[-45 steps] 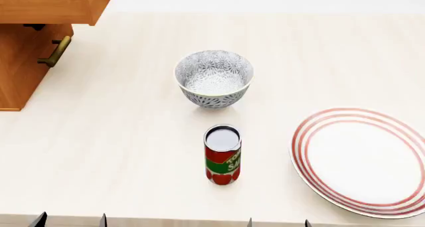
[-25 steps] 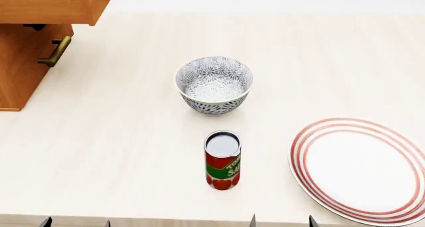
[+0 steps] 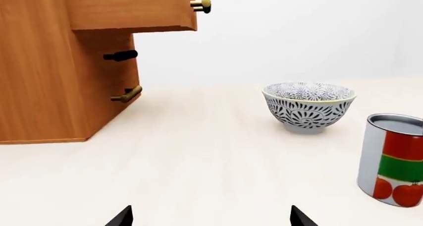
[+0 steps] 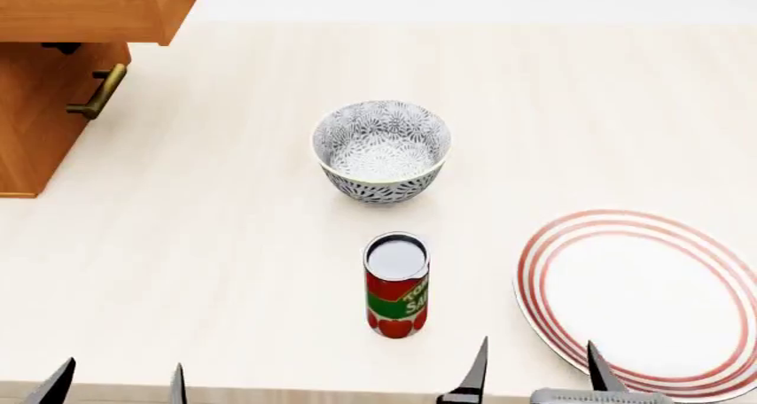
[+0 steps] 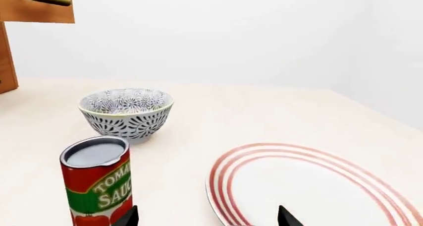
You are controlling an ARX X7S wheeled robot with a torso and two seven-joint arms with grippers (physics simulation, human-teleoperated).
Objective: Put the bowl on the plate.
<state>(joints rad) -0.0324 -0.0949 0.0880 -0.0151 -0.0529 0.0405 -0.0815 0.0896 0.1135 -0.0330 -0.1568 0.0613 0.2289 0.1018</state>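
Note:
The bowl, white with a dense grey-black floral pattern, stands upright and empty near the middle of the table. At the table's right lies the plate, white with red rings and nothing on it. My right gripper is open at the near edge, between the can and the plate, holding nothing. Far to the left along that edge, my left gripper is open too and holds nothing. Both are well short of the bowl.
A red tomato-sauce can stands upright between the bowl and the near edge. A wooden cabinet with brass handles and an open drawer occupies the far left corner.
Both grippers have risen into the head view from the near edge, the right one further. Earlier the view shifted, so the objects sit lower in it.

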